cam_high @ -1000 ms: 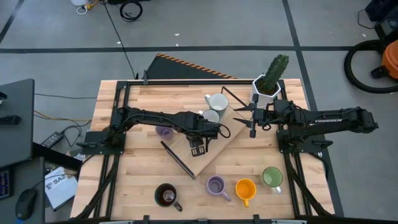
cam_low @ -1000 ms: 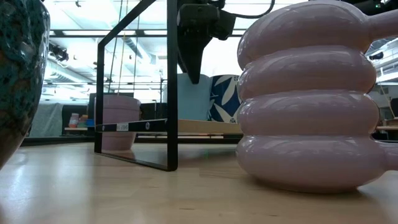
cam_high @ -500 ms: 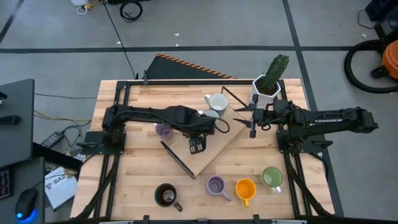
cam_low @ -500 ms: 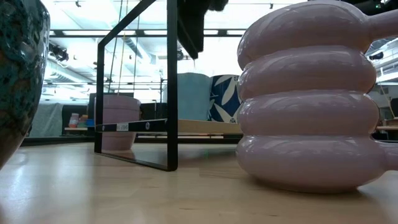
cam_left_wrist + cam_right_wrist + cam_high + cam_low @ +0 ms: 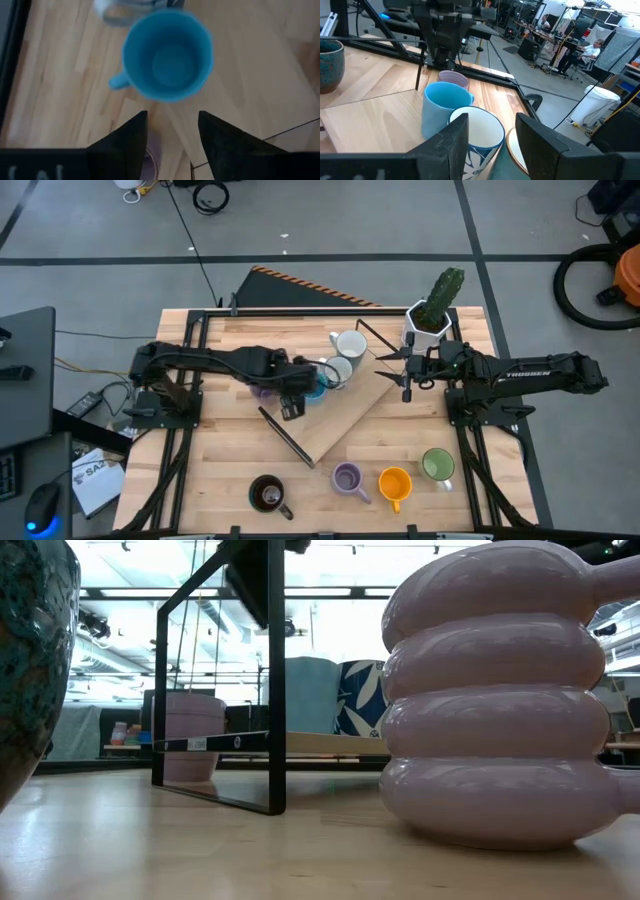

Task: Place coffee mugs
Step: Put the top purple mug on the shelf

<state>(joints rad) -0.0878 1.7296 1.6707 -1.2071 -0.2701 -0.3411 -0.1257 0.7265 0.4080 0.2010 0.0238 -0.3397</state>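
Left gripper (image 5: 291,406) is released, nothing between its fingers (image 5: 125,142); left wrist view shows the gap plainly. Blue mug (image 5: 167,55) stands upright on the table (image 5: 220,470) just ahead of the fingertips, apart from them, handle sticking out sideways. In the high view the blue mug (image 5: 315,384) sits just beside the gripper toward table centre, on or at the edge of a tilted wooden board (image 5: 350,420); can't tell which.

Close to the blue mug:
- pale grey mug (image 5: 338,370) touching or nearly touching it, on the far side from the left gripper
- white mug (image 5: 350,344) just behind the grey one
- lilac mug (image 5: 265,392) by the left gripper, partly under the arm

Right wrist view: blue mug (image 5: 444,115) stands against a white-rimmed mug with blue pattern (image 5: 476,135), lilac mug (image 5: 453,79) behind them.

Right gripper (image 5: 405,380) hangs near the white hexagonal cactus pot (image 5: 427,326), well apart from the blue mug. Fingers parted, holding nothing.

Front row, near table edge: dark mug (image 5: 266,495), second lilac mug (image 5: 347,478), orange mug (image 5: 395,484), green mug (image 5: 437,466). All upright, well clear of both grippers.

Black metal frame (image 5: 285,436) lies diagonally along the board edge. Low view is mostly filled by the ribbed lilac mug (image 5: 495,700).
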